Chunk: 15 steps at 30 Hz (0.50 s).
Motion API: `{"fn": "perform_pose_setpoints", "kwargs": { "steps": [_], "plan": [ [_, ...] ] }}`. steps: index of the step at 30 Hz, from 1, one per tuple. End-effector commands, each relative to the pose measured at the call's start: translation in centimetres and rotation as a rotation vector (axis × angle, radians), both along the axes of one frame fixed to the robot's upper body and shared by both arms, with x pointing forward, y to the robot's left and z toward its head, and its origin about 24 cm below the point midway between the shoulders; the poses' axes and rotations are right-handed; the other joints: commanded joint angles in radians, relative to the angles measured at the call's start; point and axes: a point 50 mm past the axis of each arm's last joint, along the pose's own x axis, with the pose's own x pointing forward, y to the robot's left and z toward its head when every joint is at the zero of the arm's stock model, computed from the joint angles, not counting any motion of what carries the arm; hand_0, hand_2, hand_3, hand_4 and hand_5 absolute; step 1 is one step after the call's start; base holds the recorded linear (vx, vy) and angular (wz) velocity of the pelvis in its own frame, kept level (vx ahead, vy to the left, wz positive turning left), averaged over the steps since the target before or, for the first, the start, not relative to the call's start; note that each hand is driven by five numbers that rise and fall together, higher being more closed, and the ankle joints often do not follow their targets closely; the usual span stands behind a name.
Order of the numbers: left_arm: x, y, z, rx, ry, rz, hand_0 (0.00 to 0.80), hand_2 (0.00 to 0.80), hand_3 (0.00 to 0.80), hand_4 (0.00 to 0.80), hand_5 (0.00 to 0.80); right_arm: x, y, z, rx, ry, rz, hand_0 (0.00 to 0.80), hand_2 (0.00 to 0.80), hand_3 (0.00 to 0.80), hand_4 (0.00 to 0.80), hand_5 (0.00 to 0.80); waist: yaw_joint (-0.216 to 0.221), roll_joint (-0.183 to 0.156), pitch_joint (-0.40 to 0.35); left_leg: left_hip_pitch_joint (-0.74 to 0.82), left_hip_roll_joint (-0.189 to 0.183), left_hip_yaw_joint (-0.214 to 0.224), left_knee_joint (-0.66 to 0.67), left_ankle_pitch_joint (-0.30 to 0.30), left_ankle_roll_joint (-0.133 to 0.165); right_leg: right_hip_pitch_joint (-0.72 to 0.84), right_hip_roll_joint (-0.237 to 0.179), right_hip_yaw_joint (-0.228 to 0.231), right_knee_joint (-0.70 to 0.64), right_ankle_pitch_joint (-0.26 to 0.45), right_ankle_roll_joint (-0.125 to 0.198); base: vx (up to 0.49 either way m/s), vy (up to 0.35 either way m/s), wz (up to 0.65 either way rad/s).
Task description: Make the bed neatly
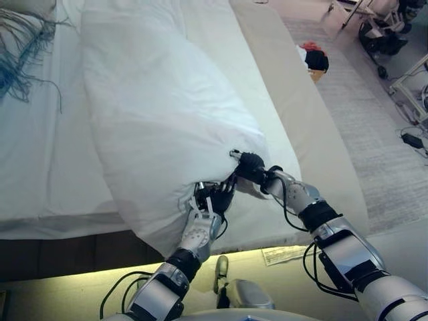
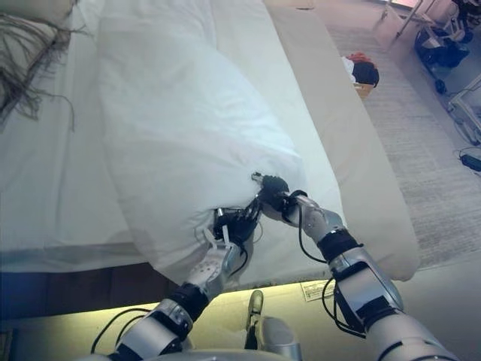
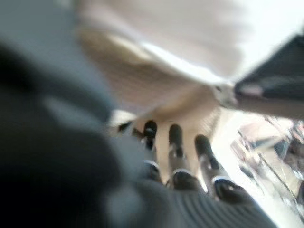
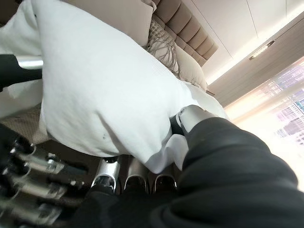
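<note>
Two hands on one end of the duvet (image 1: 160, 120), at the near edge of the bed (image 1: 40, 174).

Nearest: left hand (image 1: 212, 199) reaches up under the low near corner of the duvet. Its dark-tipped fingers go into the cloth there; in the left wrist view the fingers (image 3: 175, 147) look fairly straight against the white fabric, though blurred. The hand is open, not pinching.

Just beside it, a little further in: right hand (image 1: 249, 166), curled on the duvet's near end. Right wrist view shows the thumb (image 4: 190, 116) pressed over a fold of white cloth and the fingers (image 4: 137, 178) tucked under it, a closed grip on the fabric.

Duvet itself: a white, puffy bulk lying across the bed's width, bunched and rolled, not spread. Judged soft, light for its volume, limp; it will sag and slide out of a loose grip. Best held at corners or edge hem, one corner per hand, hands well apart, to shake it flat.

Beyond: pale sheet each side of the duvet, a fringed throw (image 1: 20, 53) at the far left, a beige bed edge (image 1: 314, 120) on the right, then floor with a small basket (image 1: 313, 60).
</note>
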Motion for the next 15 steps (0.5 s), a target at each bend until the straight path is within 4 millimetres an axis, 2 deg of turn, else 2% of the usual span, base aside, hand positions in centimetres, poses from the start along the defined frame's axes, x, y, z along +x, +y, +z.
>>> {"fn": "perform_pose_setpoints", "kwargs": {
  "steps": [1,4,7,12,15],
  "plan": [
    [-0.4,-6.9,3.6,-0.08,-0.079,-0.221,0.0,0.0,0.0,0.0,0.0,2.2,-0.3,3.2,-0.019,-0.096,0.004,0.8,0.8,0.8,0.8,0.8,-0.008,-0.004,-0.091,-0.02,0.047,0.007,-0.001,-0.016,-0.007,0.067,-0.127,-0.001,-0.001,-0.048,0.153,0.022,0.043,0.0],
    [-0.7,-7.1,3.3,-0.075,-0.068,-0.259,0.0,0.0,0.0,0.0,0.0,2.3,-0.3,3.2,-0.034,-0.089,0.008,0.8,0.8,0.8,0.8,0.8,-0.013,0.006,-0.107,-0.008,0.043,0.01,-0.001,-0.017,-0.008,0.075,-0.129,0.004,-0.001,-0.05,0.153,0.025,0.048,-0.02],
    [-0.6,-7.7,4.1,-0.096,-0.109,-0.266,0.0,0.0,0.0,0.0,0.0,2.5,-0.2,3.4,-0.035,-0.085,0.014,0.8,0.8,0.8,0.8,0.8,-0.021,0.017,-0.121,0.006,0.039,0.018,-0.001,-0.018,-0.009,0.083,-0.132,0.011,-0.001,-0.05,0.154,0.025,0.056,-0.04],
    [1.1,-7.7,7.5,-0.097,-0.188,-0.165,0.0,0.0,0.0,0.0,0.0,2.2,0.7,3.3,-0.049,-0.085,0.041,0.8,0.8,0.8,0.8,0.8,-0.044,0.029,-0.132,0.027,0.034,0.031,-0.001,-0.022,-0.01,0.091,-0.132,0.028,-0.001,-0.049,0.153,0.01,0.047,-0.03],
    [1.9,-7.4,8.7,-0.088,-0.194,-0.108,0.0,0.0,0.0,0.0,0.0,2.3,0.4,3.4,-0.059,-0.085,0.04,0.8,0.8,0.8,0.8,0.8,-0.051,0.034,-0.135,0.031,0.033,0.033,-0.001,-0.023,-0.01,0.094,-0.133,0.03,-0.001,-0.05,0.154,-0.021,0.035,-0.09]
  ]
}}
